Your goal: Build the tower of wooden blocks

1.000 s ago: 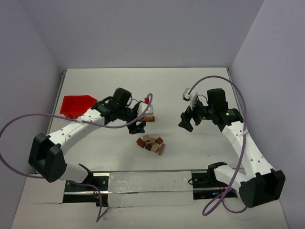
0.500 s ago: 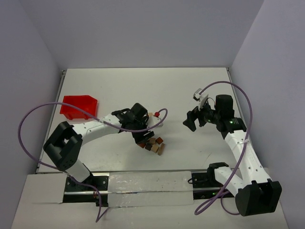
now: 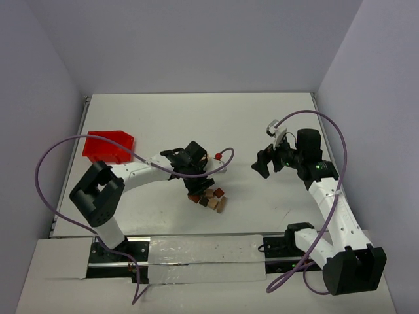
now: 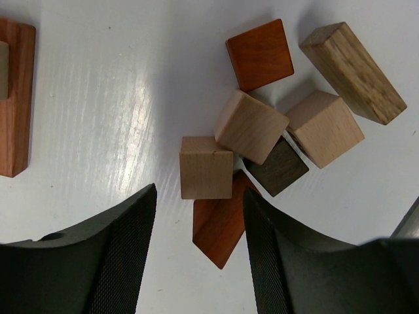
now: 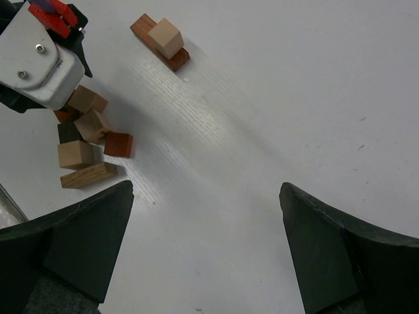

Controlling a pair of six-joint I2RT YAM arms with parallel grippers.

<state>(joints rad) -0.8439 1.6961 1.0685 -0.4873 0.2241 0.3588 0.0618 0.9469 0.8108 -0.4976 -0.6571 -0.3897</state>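
Tan and reddish wood blocks (image 4: 252, 127) huddle, a dark cube (image 4: 278, 171) partly hidden among them; left fingers (image 4: 118, 261) stand apart around one tan cube (image 4: 205, 167); right fingers (image 5: 85, 229) spread wide, empty.

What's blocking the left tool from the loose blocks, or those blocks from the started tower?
Nothing visible. The left tool is open right over the wood blocks, a tan cube between its fingers. Only bare table lies between the pile and the tower base.

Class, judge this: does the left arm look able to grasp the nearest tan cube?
Probably yes: the left tool hangs open over the pile, the tan cube just ahead of its jaws. A red block touching it may shift.
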